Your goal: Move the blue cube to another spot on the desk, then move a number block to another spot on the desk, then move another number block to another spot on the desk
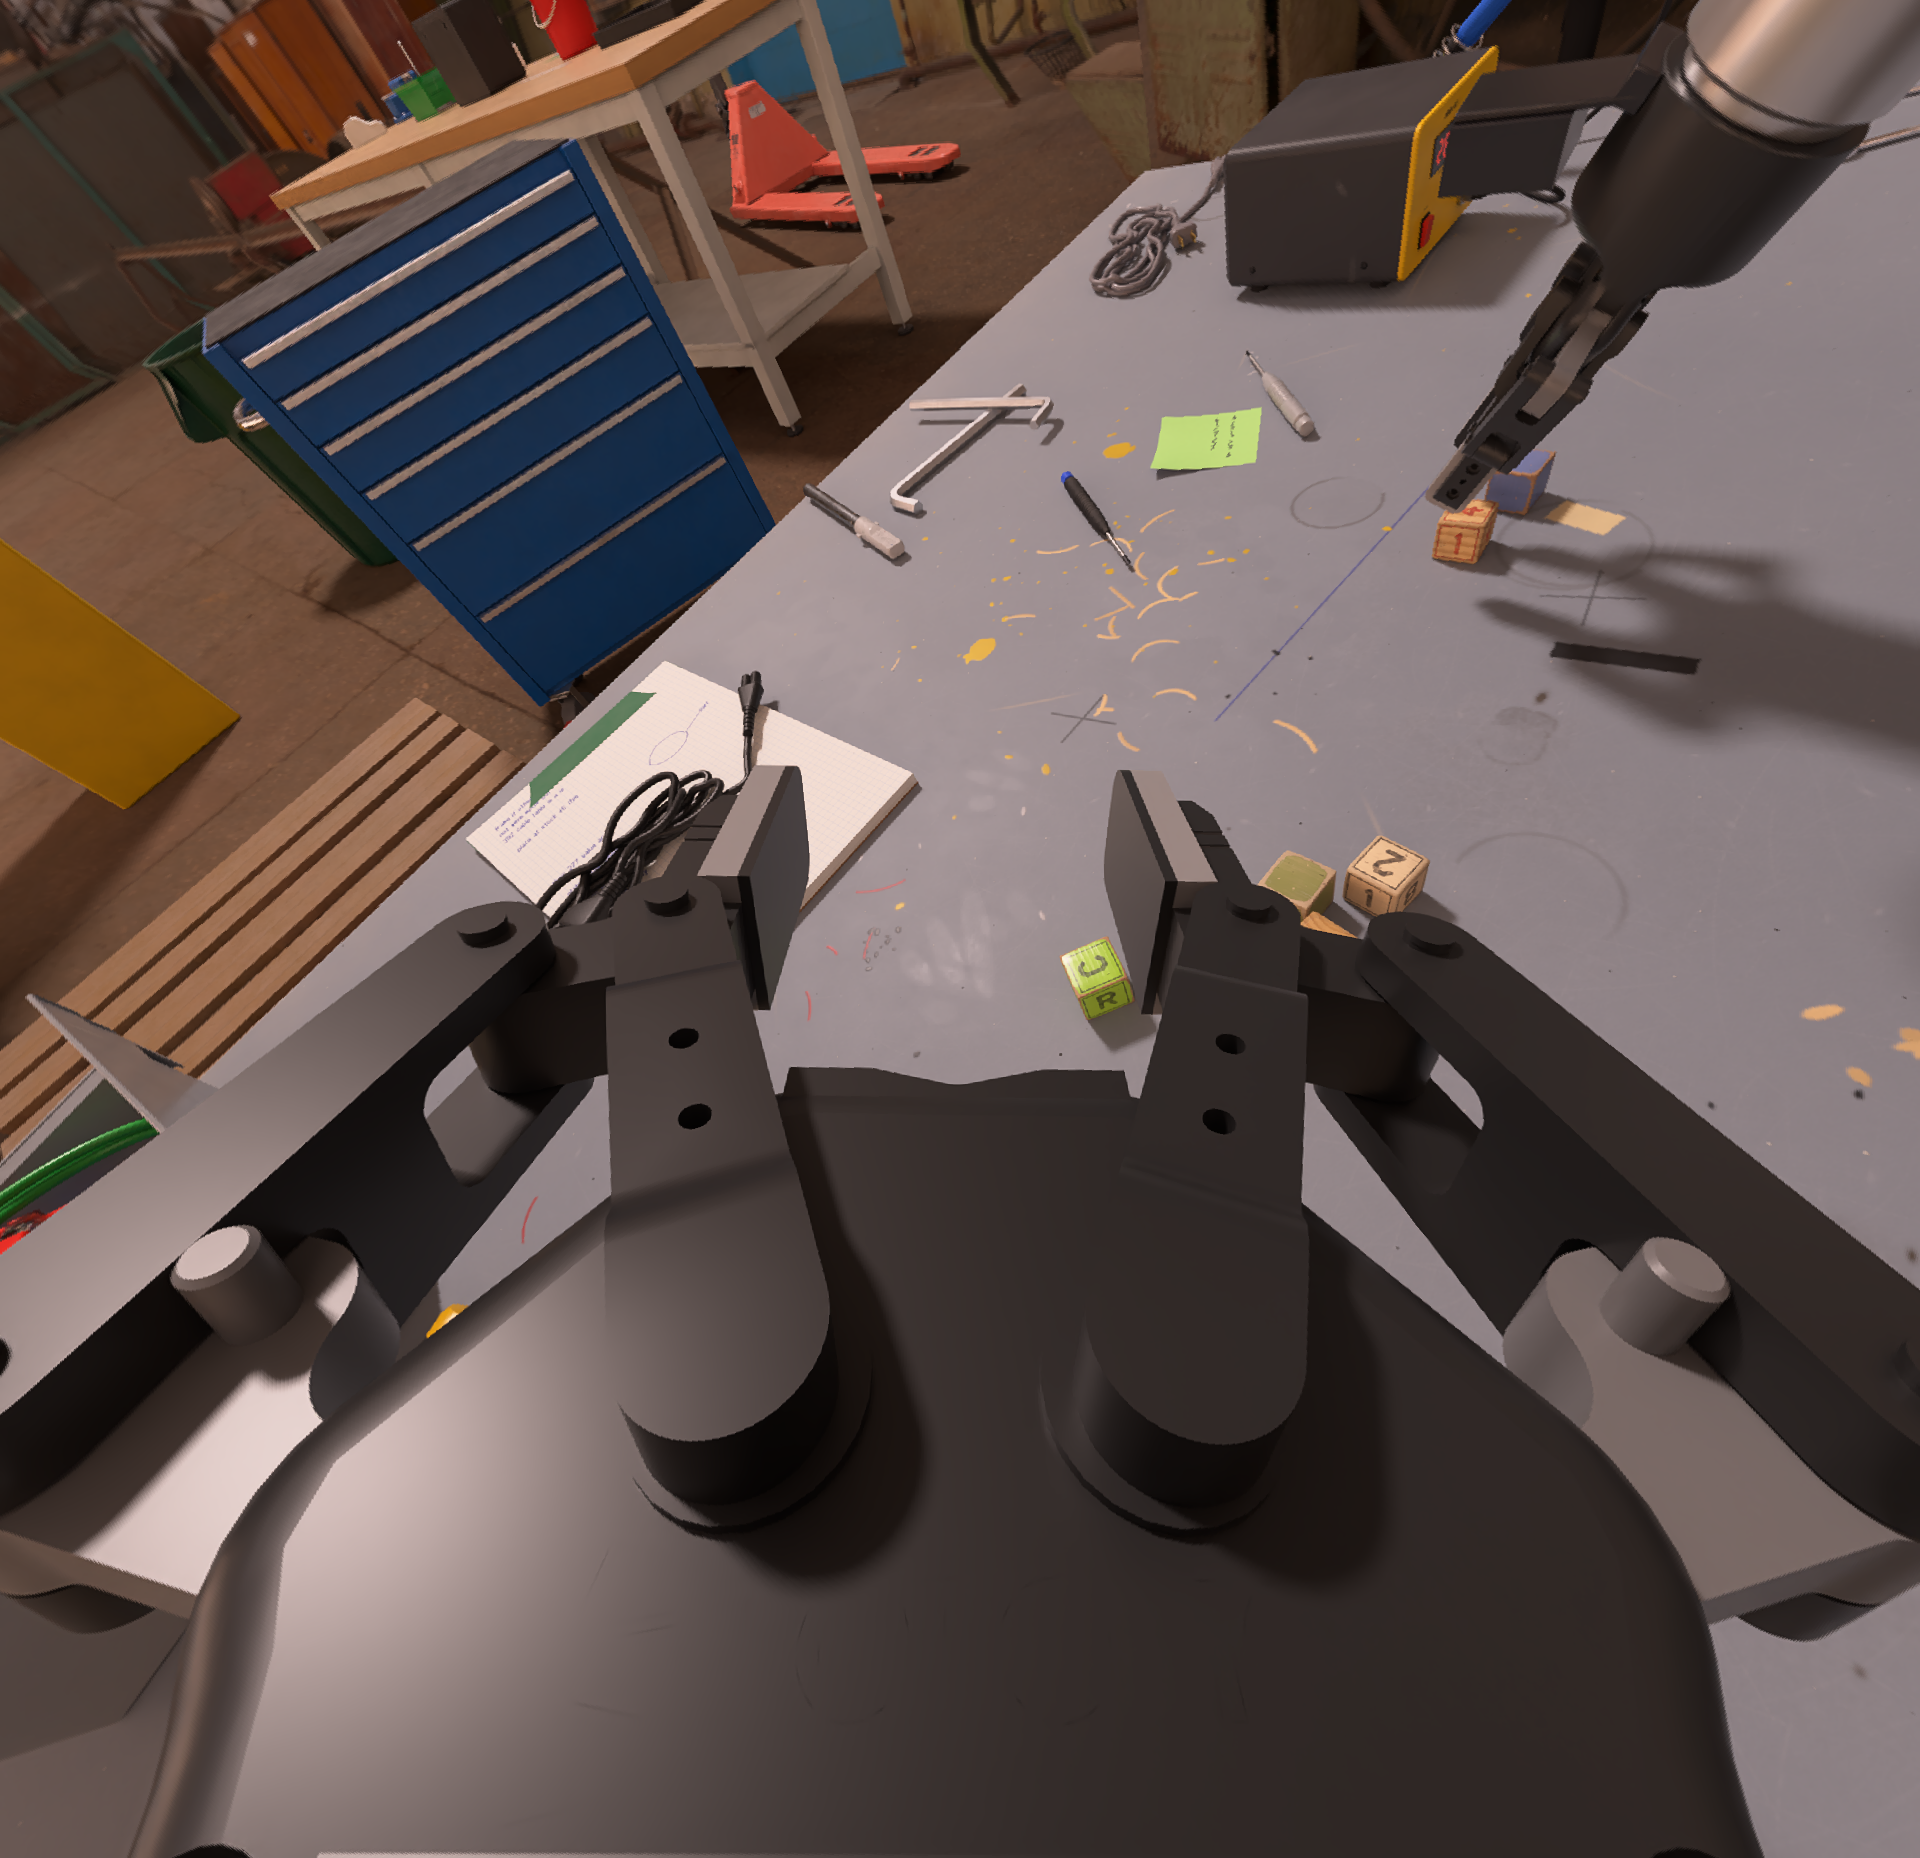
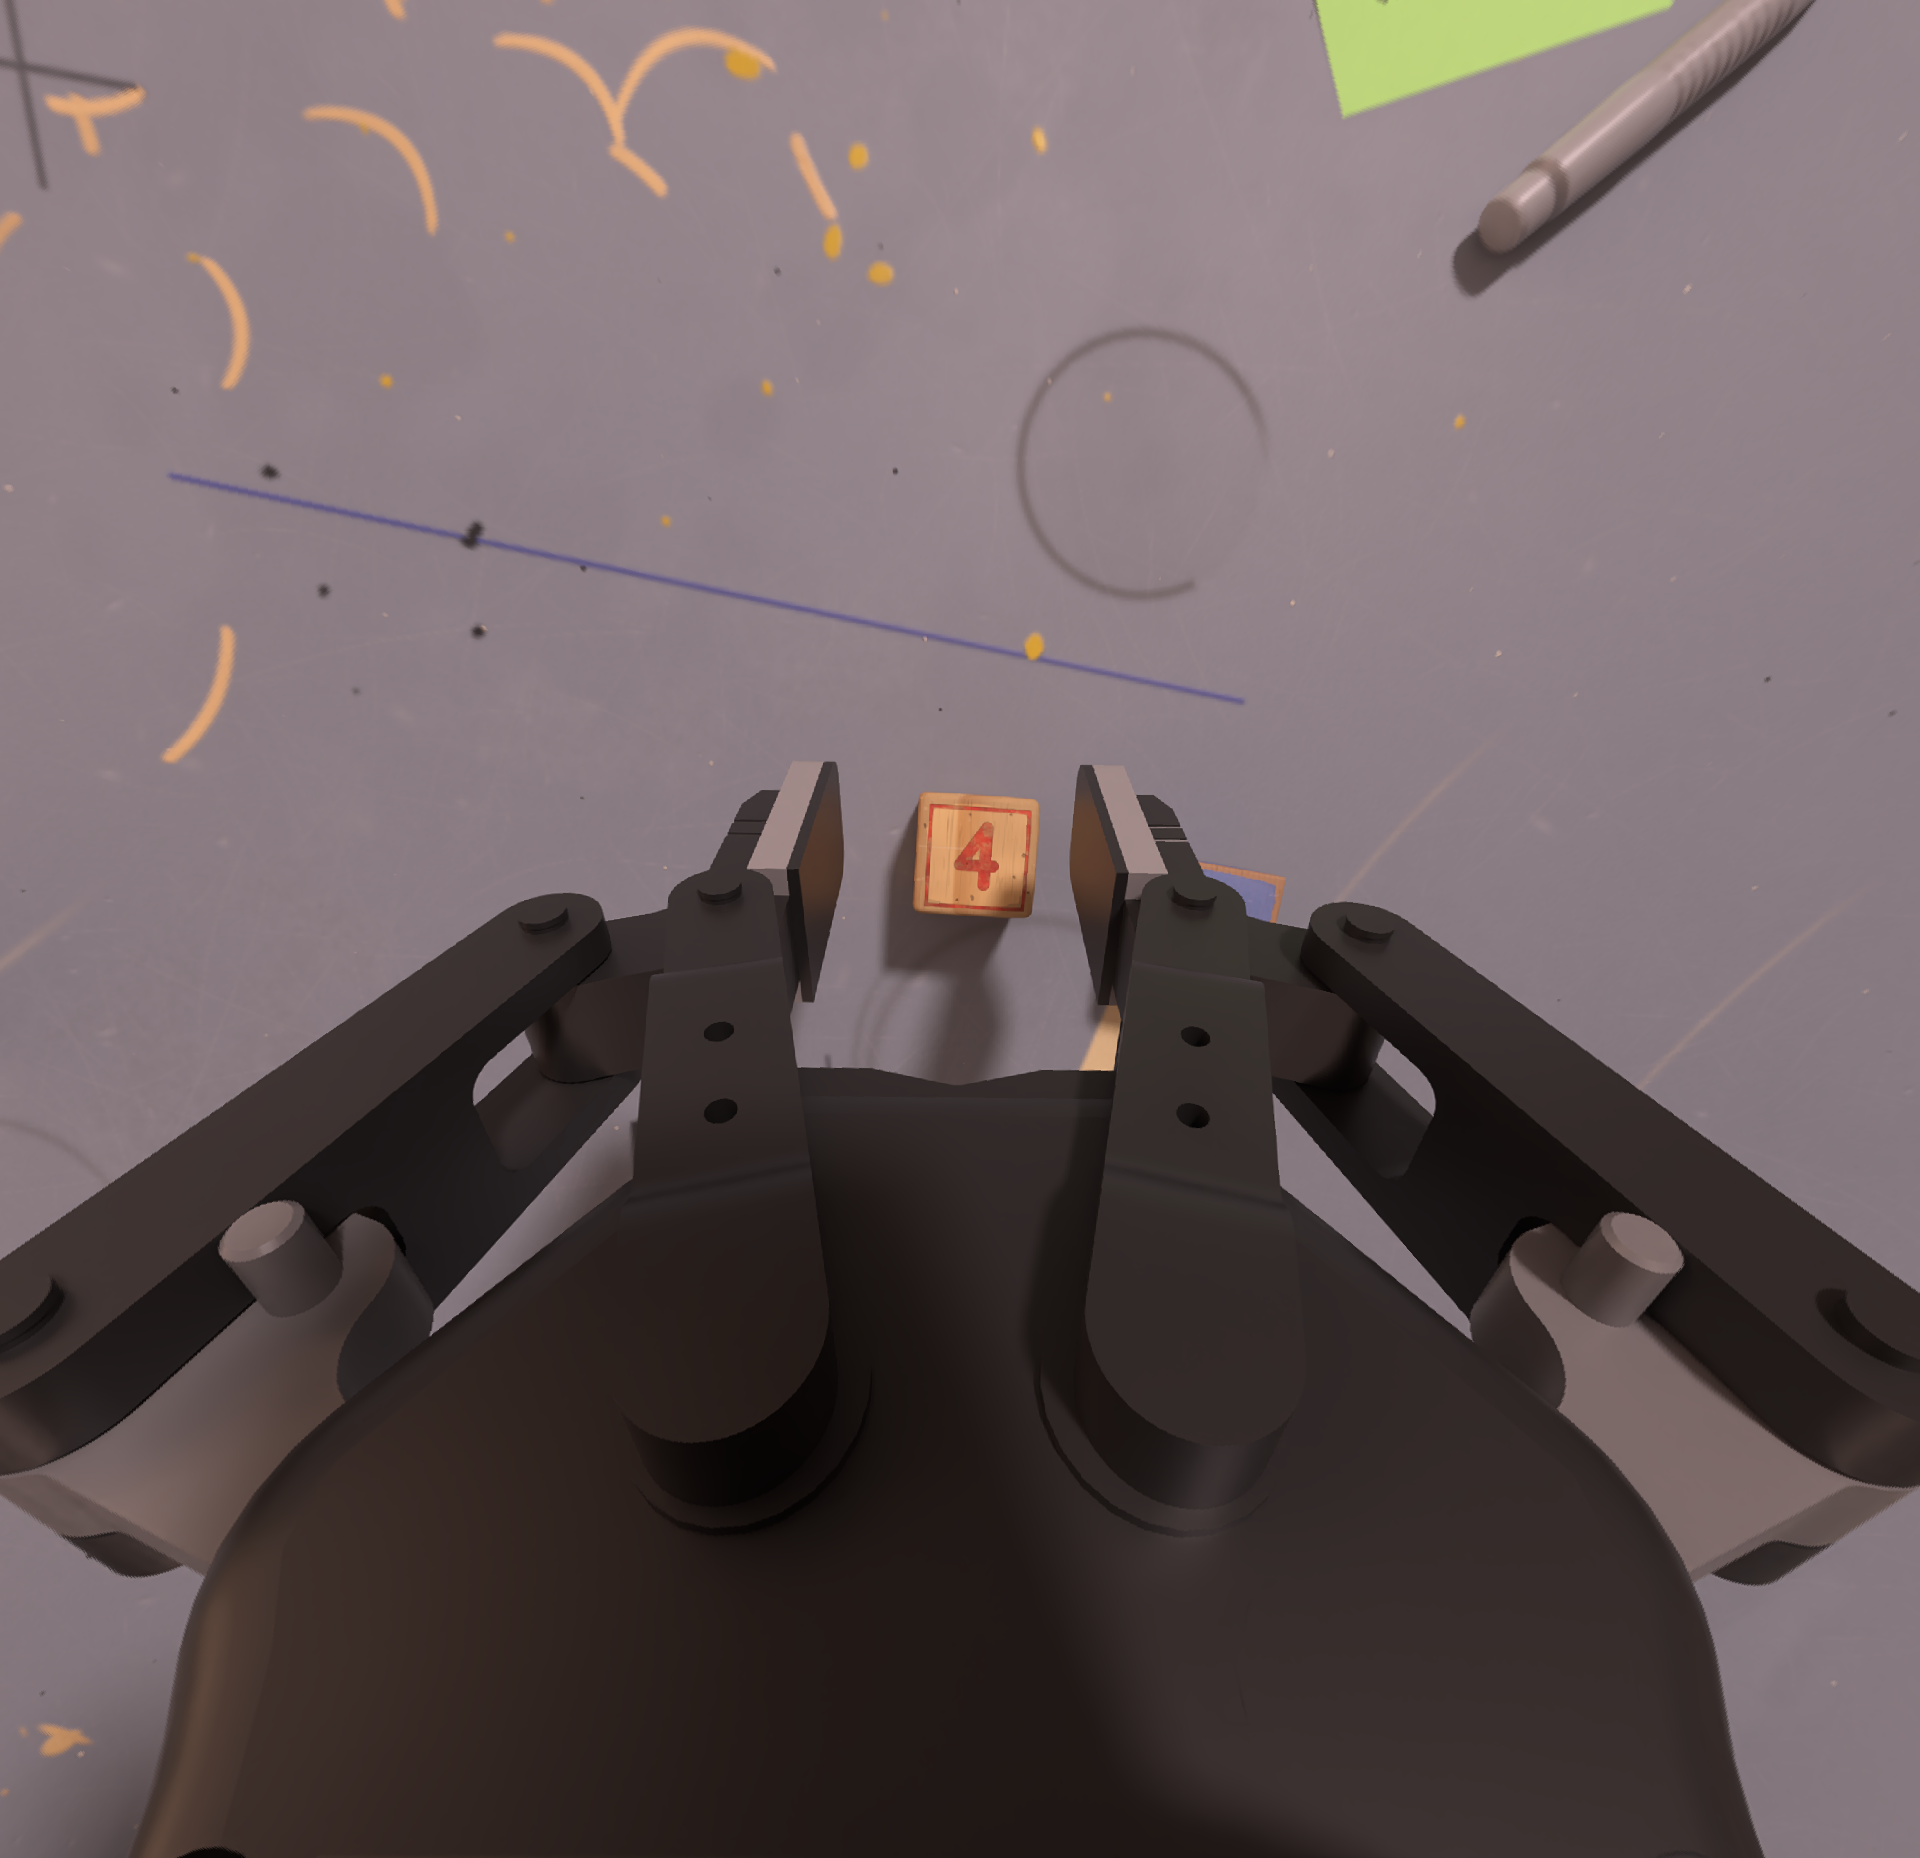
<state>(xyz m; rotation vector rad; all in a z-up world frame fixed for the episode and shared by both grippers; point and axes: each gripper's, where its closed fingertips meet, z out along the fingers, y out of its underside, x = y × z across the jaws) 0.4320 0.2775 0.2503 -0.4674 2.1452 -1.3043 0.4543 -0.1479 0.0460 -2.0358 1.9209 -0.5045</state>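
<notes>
In the right wrist view my right gripper (image 2: 958,782) is open, its jaws on either side of a wooden number block with a red numeral (image 2: 977,854), apart from it. The blue cube (image 2: 1252,889) peeks out behind the right finger. In the left wrist view the same red number block (image 1: 1463,535) and blue cube (image 1: 1522,480) sit far right under the right gripper (image 1: 1467,478). My left gripper (image 1: 956,852) is open and empty above the desk. Near its right finger lie a yellow-green letter block (image 1: 1096,977), a green-topped block (image 1: 1297,881) and a number block with black numerals (image 1: 1387,873).
A notepad (image 1: 831,800) with a black cable (image 1: 644,821) lies left of the left gripper. A screwdriver (image 1: 1096,520), hex keys (image 1: 966,437), a green sticky note (image 1: 1207,439), a grey pen (image 1: 1283,395) and a black-and-yellow box (image 1: 1351,187) lie farther back. The desk edge runs along the left.
</notes>
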